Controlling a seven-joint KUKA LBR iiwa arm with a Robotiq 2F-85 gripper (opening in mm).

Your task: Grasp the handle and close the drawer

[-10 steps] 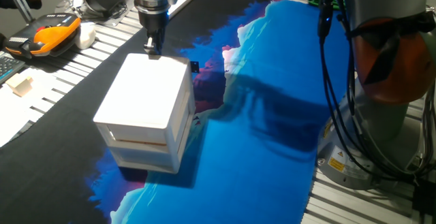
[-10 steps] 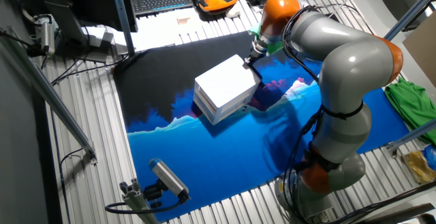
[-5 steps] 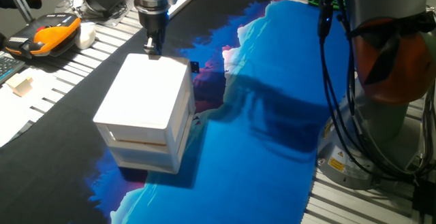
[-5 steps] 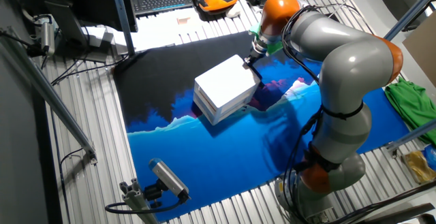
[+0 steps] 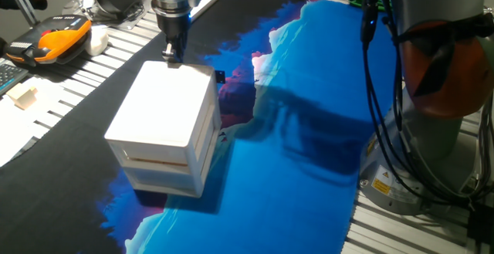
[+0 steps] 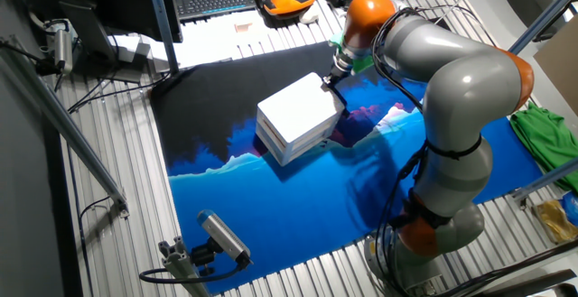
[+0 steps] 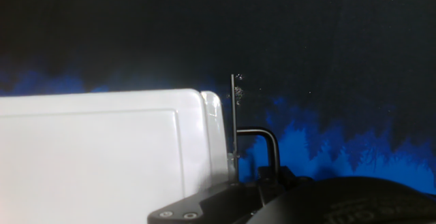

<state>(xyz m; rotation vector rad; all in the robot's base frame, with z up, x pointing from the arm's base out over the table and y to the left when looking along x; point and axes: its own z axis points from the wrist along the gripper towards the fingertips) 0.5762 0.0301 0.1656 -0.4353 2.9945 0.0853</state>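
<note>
Nearly done by the look: drawer (image 5: 202,119) at the cabinet's (image 6: 298,116) top tier sits about flush, gripper (image 5: 171,55) at its far-edge handle (image 7: 262,146), grip state hidden, cannot tell; releasing remains.

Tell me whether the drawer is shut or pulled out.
Nearly shut, at most a crack open. The drawer sits flush with the cabinet in both fixed views; the gripper is at its handle.
</note>
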